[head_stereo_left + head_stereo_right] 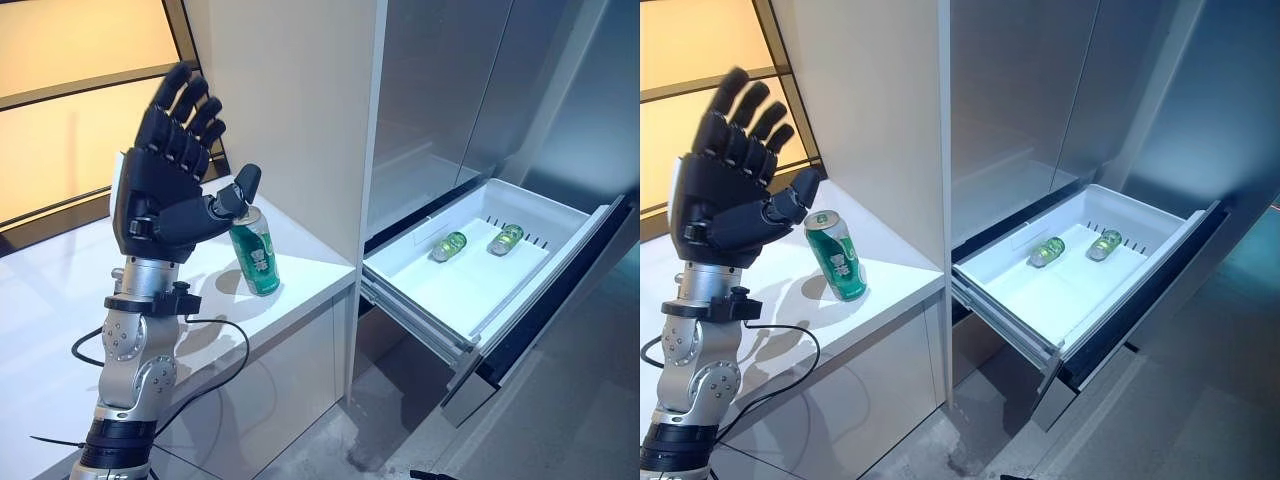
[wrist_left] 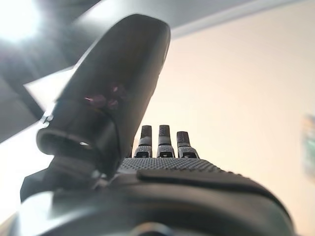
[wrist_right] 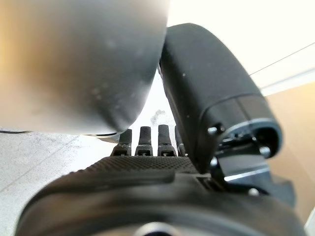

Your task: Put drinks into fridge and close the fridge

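A green drink can (image 1: 254, 252) stands on the white counter (image 1: 40, 310) beside the fridge. My left hand (image 1: 165, 190) is raised just left of the can, open, with its fingers straight up and its thumb (image 1: 800, 190) reaching toward the can's top without closing on it. The fridge's lower drawer (image 1: 418, 297) is pulled out; two green drinks (image 1: 450, 245) (image 1: 506, 239) lie on their sides in its white tub. My right hand (image 3: 147, 162) shows only in the right wrist view, fingers straight, holding nothing.
A tall white cabinet panel (image 1: 300, 110) rises between the counter and the steel fridge doors (image 1: 450, 100). The open drawer juts out over the grey floor (image 1: 560, 400). An amber window (image 1: 70, 100) is behind the counter.
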